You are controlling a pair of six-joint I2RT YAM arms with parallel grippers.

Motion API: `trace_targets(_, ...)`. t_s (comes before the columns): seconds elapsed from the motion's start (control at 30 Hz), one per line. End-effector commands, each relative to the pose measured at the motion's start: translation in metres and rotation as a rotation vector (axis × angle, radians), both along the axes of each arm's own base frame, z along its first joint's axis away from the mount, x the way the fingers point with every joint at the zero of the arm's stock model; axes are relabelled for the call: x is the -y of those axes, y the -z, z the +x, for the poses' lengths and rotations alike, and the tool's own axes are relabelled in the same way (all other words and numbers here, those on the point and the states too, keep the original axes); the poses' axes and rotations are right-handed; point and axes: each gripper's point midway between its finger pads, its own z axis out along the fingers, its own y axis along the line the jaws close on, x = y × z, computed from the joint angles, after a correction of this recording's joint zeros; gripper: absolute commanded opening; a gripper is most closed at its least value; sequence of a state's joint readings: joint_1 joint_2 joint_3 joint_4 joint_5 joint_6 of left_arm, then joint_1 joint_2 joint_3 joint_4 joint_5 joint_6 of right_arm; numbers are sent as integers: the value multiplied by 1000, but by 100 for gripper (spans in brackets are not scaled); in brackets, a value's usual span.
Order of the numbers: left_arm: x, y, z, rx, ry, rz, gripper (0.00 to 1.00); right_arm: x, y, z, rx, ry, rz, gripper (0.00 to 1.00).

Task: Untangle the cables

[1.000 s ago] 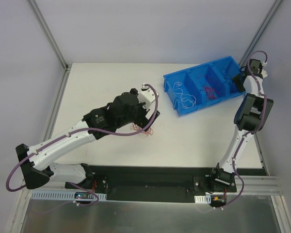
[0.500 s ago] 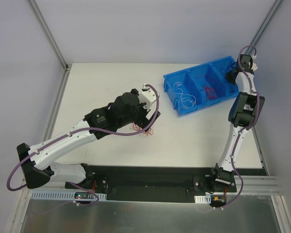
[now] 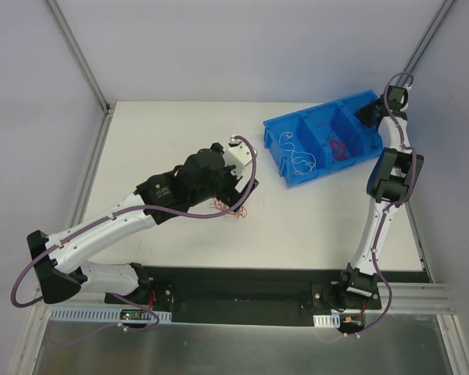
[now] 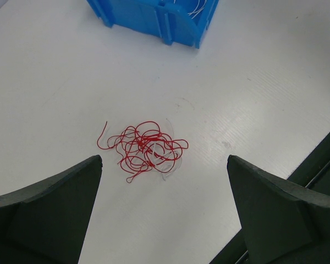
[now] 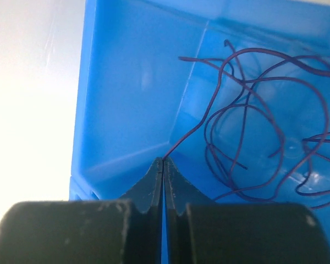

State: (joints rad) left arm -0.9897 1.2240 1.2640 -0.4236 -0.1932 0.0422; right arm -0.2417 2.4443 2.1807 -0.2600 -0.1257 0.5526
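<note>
A matte white table (image 3: 164, 133) fills the middle of a cell closed in by plain pale grey walls (image 3: 219, 47), with slanting aluminium frame posts (image 3: 78, 55) rising at the far corners and a black mounting rail (image 3: 242, 285) along the near edge where both arms are bolted. On the far right part of the table sits a blue plastic bin (image 3: 275, 152), set at an angle and split into three compartments. Its left compartment holds a few thin white curly wires (image 3: 297, 156), its middle one a small cluster of thin red wires (image 3: 338, 146), and its right one a loose heap of thin dark wires (image 5: 253, 110) that loop across the floor of the compartment. The right gripper (image 5: 164, 160) reaches into this right compartment near its wall; its two fingers are pressed fully together, and a single dark strand (image 5: 187, 137) runs out from between their tips toward the heap. Near the middle of the table, well apart from the bin, lies the tangle of thin red curly wires (image 4: 147, 149), with a pale strand or two mixed in. The left gripper (image 4: 165, 165) hangs over it with its dark fingers spread wide to either side, holding nothing and clear of the tangle.
</note>
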Motion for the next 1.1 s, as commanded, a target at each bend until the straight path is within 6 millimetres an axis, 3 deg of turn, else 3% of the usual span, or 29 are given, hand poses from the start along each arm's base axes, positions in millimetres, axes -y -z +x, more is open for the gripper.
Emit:
trace_targets(0.0, 2, -8, 1, 39, 2, -13, 96, -19, -29, 13, 106, -29, 157, 0)
trace_targets(0.13, 3, -9, 0, 36, 8, -18, 96, -30, -34, 12, 124, -34, 234, 1)
trace_targets(0.33, 2, -8, -1, 34, 8, -17, 97, -7, -39, -4, 66, -24, 99, 38)
trace_targets(0.4, 4, -7, -2, 24, 15, -25, 97, -5, -47, -16, 43, -53, 47, 45)
trace_targets(0.53, 8, -6, -3, 11, 19, -45, 99, 7, -74, -54, -21, -90, -150, 55)
trace_targets(0.7, 10, -2, -1, -15, 6, -64, 99, 5, -110, -127, -87, -102, -379, 68)
trace_targets(0.77, 12, 1, 1, -46, -8, -80, 99, -10, -123, -169, -133, -97, -493, 76)
trace_targets(0.87, 9, 12, 15, -103, -53, -90, 99, -51, -108, -220, -177, -167, -586, 85)
trace_targets(0.97, -5, 21, 40, -209, -138, -148, 99, -123, -89, -261, -117, -361, -559, 89)
trace_targets(1.07, -17, 32, 61, -346, -200, -230, 99, -210, -81, -298, 82, -632, -482, 88)
